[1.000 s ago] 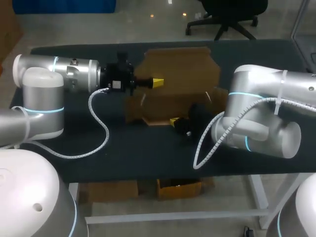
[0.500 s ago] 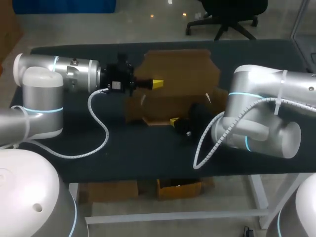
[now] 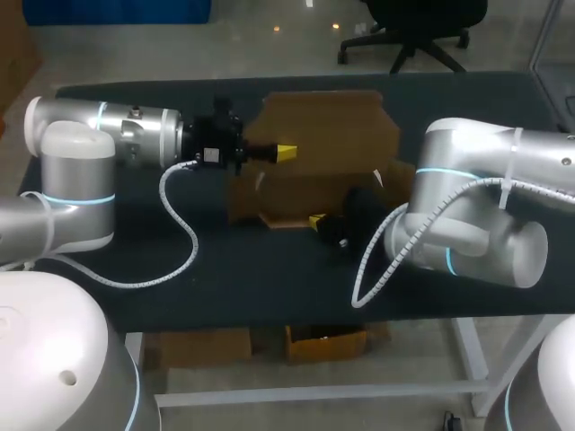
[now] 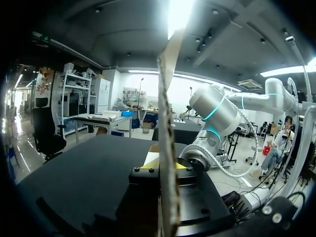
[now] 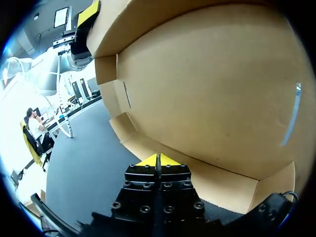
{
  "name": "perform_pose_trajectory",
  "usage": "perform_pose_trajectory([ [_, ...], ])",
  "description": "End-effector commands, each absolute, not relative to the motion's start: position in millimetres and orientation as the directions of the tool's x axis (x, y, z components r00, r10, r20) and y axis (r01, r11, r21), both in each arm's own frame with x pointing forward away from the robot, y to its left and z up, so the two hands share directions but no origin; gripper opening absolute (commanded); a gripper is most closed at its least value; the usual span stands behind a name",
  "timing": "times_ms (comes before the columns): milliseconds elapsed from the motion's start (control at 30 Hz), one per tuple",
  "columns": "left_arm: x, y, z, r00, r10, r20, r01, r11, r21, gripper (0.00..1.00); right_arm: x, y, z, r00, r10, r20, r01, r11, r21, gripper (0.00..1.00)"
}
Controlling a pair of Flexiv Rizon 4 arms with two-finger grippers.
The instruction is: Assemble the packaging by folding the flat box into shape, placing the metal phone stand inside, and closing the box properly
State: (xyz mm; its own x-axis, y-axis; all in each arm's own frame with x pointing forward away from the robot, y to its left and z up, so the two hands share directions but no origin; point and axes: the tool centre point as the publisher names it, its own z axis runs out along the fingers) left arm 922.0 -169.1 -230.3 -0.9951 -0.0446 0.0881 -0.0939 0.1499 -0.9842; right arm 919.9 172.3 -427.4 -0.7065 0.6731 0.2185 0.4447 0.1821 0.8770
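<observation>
- Box (image 3: 328, 130) of brown cardboard, partly folded, stands in the middle of the dark table (image 3: 225, 269) in the head view. Its large panel reaches toward the far edge, and its lower wall and side flaps lie nearer the robot.
- The left arm (image 3: 108, 135) comes in level from the left. The left gripper (image 3: 286, 150) meets the large panel at its left side.
- The right arm (image 3: 476, 197) bends in from the right. The right gripper (image 3: 316, 220) is at the box's near edge, low to the tabletop.
- Bare table lies open along the whole near edge, to the left under the left arm's cable, and at the far right corner.
- In the left wrist view the box (image 4: 167, 98) shows as one thin panel seen edge-on, rising straight up out of the left gripper (image 4: 165, 169).
- A yellow-tipped finger (image 4: 147, 168) sits on each face of the panel, so the gripper is clamped on it.
- Open table (image 4: 84, 168) spreads to one side of the panel, and the right arm (image 4: 217, 108) is on the other.
- In the right wrist view the right gripper (image 5: 158, 160) has its two yellow tips pressed together with nothing seen between them. They point at the fold where the big panel meets the low front strip of the box (image 5: 207, 89).
- The left gripper (image 5: 89, 12) grips the panel's left edge.
- Bare table (image 5: 89, 153) runs out beside the box's side flaps.
</observation>
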Motion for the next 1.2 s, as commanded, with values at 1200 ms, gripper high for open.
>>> perform_pose_trajectory([
  [1200,921.5,-166.8,-235.0,-0.995,-0.049,0.086,-0.092,0.152,-0.984,0.0,910.8,172.7,-426.6,-0.698,0.69,0.192,0.42,0.176,0.891,0.0],
])
